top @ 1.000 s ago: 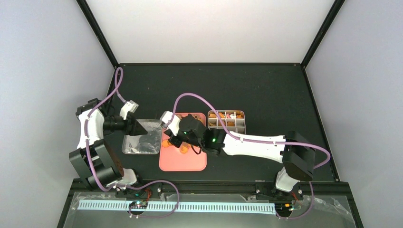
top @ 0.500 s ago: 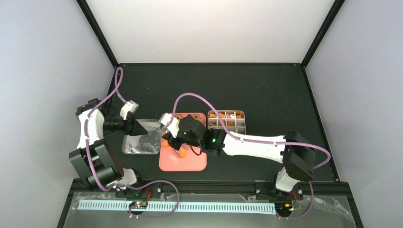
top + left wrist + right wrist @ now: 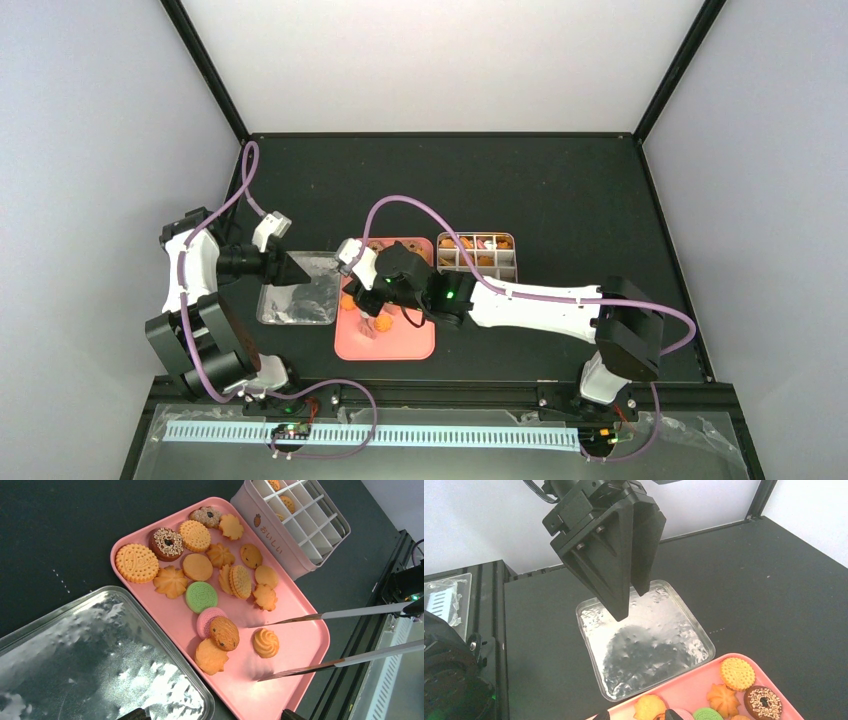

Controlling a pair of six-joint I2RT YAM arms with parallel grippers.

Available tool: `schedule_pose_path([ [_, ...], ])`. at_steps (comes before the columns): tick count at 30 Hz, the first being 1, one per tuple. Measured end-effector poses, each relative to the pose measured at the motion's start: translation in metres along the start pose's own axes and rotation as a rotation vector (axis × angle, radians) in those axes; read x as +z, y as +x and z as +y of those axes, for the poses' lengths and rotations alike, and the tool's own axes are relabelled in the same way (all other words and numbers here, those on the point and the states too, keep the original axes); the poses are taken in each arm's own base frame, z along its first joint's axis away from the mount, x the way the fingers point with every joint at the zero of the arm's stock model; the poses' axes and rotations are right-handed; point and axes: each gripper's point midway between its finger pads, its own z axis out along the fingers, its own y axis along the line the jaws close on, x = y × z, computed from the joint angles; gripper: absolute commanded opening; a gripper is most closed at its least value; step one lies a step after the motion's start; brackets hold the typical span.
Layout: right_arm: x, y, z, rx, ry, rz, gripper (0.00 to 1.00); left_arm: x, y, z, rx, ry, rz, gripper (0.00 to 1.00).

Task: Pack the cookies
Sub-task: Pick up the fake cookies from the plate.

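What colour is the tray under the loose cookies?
Pink tray; clearest in the left wrist view.

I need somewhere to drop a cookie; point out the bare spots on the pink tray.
The pink tray is bare at its end nearest the robot, around the swirl cookie and the right gripper's tong tips. The cookies crowd its far half.

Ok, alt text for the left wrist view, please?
A pink tray on a black table holds about twenty small cookies, mostly orange, plus green, pink and chocolate ones. Two thin tong tips, apart, straddle a swirled orange cookie. A white gridded tin sits beyond it, and a clear empty tray beside it.
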Motion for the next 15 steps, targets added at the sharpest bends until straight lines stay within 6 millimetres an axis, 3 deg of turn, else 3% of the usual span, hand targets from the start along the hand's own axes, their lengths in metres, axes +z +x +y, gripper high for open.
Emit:
schedule_pose_path([
  [9, -0.002, -0.001, -0.005, 0.009, 0.03, -0.012, 0.01, 0.0, 0.0, 0.0, -0.002, 0.001, 0.001, 0.7],
  [15, -0.005, 0.0, -0.013, -0.008, 0.074, -0.001, 0.01, 0.0, 0.0, 0.001, -0.005, 0.003, 0.002, 0.7],
])
